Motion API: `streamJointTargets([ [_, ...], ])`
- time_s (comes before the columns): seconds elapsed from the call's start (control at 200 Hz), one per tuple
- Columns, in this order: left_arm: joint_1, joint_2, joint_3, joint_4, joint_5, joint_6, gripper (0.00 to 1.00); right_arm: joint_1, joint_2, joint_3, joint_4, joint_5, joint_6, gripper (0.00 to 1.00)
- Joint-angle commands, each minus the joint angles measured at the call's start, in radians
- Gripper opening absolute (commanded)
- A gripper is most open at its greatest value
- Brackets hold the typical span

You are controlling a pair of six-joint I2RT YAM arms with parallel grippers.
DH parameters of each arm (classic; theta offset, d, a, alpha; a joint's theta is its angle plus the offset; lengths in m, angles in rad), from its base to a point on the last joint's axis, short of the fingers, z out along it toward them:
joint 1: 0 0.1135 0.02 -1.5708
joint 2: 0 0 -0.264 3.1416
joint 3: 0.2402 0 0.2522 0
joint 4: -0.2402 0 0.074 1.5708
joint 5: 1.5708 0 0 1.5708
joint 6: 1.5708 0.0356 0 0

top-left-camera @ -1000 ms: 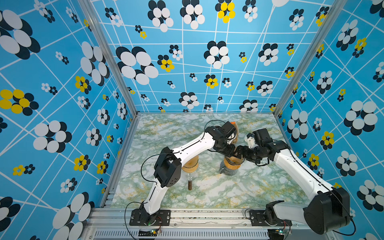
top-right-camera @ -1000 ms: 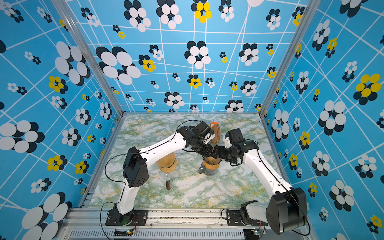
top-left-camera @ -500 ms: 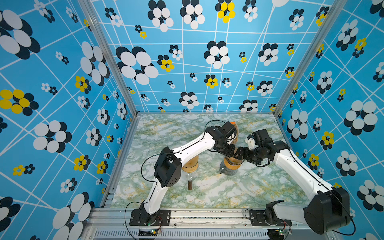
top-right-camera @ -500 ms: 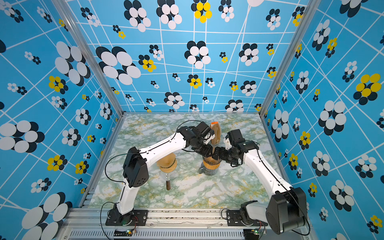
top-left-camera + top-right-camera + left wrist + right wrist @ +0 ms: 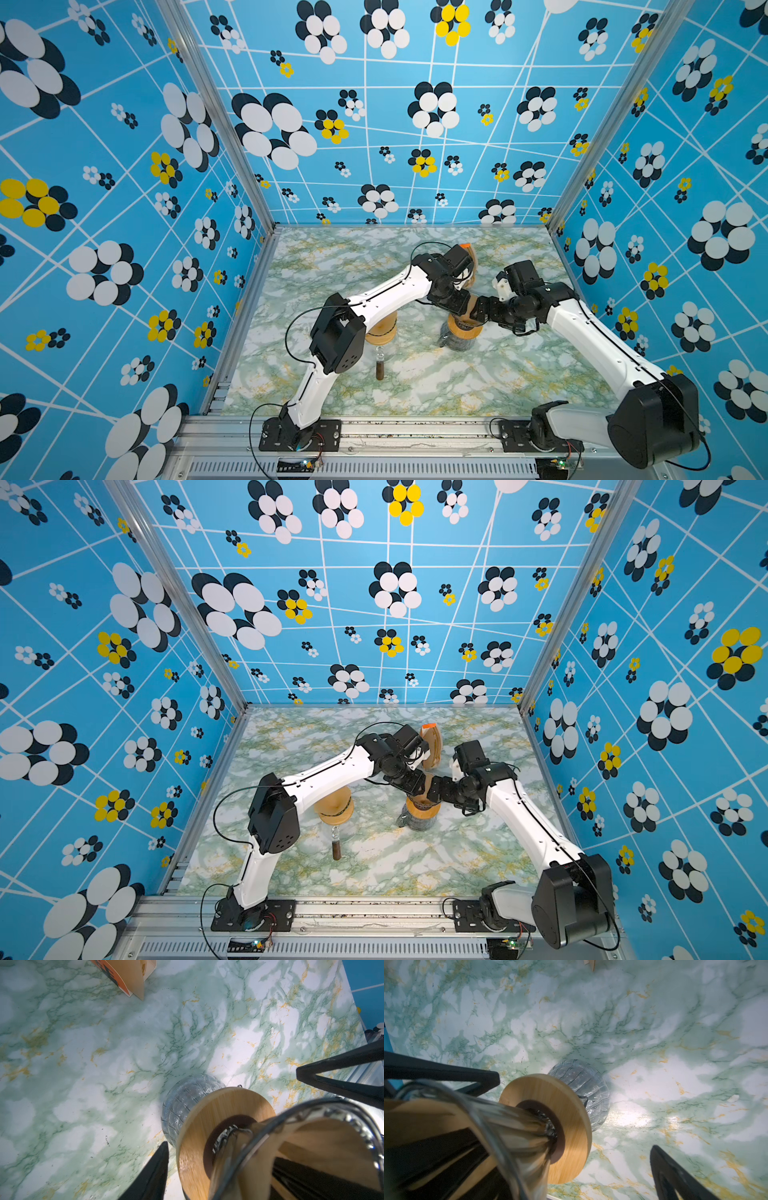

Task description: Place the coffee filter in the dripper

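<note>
Looking at both top views, we see left gripper (image 5: pixel 464 308) and right gripper (image 5: pixel 478 311) meeting over the clear glass cone dripper with wooden collar (image 5: pixel 462 331), near the worktop (image 5: pixel 374 395) centre. Left wrist: brown paper filter (image 5: pixel 328 1140) sits inside the cone, fingers (image 5: pixel 153 1174) half apart, one inside it. Right wrist: fingers (image 5: pixel 662 1167) wide around the dripper.

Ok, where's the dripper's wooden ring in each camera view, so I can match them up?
Top view: wooden ring just right of centre, lower half.
Top view: wooden ring about the same spot.
Left wrist view: wooden ring close up, overlapping the ribbed glass jar.
Right wrist view: wooden ring close up, overlapping that jar.
Shared landmark: the ribbed glass jar under it.
</note>
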State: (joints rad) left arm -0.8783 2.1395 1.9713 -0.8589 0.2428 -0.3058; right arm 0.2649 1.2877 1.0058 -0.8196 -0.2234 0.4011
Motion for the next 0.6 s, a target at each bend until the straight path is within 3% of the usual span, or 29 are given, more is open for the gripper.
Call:
streamJointTargets([
  [0.0, 0.006, 0.013, -0.004, 0.013, 0.013, -0.008, 0.52, -0.006, -0.048, 0.001, 0.001, -0.022, 0.004, 0.95],
  [0.595, 0.006, -0.132, 0.009, 0.004, 0.022, -0.037, 0.58, -0.005, -0.188, 0.074, -0.075, -0.037, -0.043, 0.91],
])
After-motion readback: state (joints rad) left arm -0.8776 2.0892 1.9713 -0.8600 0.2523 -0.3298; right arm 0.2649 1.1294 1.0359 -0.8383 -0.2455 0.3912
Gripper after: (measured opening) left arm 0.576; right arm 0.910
